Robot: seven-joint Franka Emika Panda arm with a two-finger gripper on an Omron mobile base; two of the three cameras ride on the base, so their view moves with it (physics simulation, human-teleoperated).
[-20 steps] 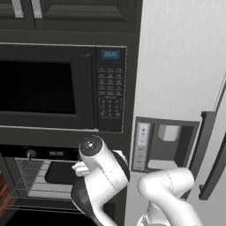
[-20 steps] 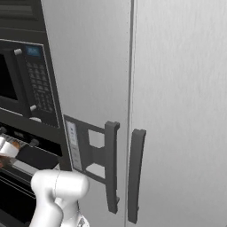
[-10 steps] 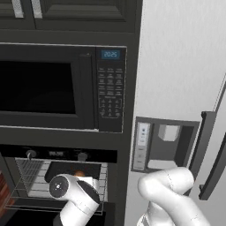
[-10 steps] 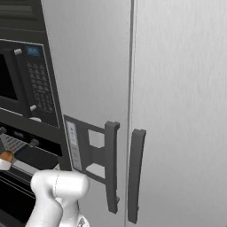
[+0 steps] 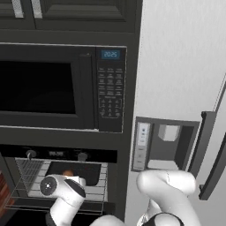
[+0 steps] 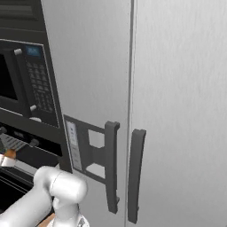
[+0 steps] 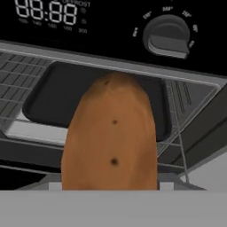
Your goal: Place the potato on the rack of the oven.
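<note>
Gripper (image 5: 66, 175) pinches the potato (image 7: 111, 137). Fingertips themselves show on either side of it in the hand view, and the potato fills the lower middle there, standing up from where the tips are, so the jaws are pressed in on it. Nothing else is touching it as far as I can tell.

From the left base view the wrist sits at the oven (image 5: 57, 154) mouth, just below the dark control strip with its two knobs. A bit of orange potato peeks above the white hand, in front of the black tray (image 5: 88, 172). The right base view catches the same orange tip at the far left edge.

The potato is held in the air at the oven opening, not yet resting on anything. In the hand view the rack (image 7: 17, 84) spreads out beyond it, wire bars to the left and right, with the flat black tray sitting on it in the middle. A knob (image 7: 167, 36) and display digits sit above.

Step, as I judge it: carry-in, final approach before release. The next move calls for pushing forward past the front edge, lowering until the potato is just over the rack, then spreading the jaws. The tray takes up the centre, so bare bars lie off to the side; the aim matters if the wire itself is the target. Being oval, it may roll on release.

The microwave (image 5: 48, 88) is above, the fridge (image 6: 177, 88) to the right.
</note>
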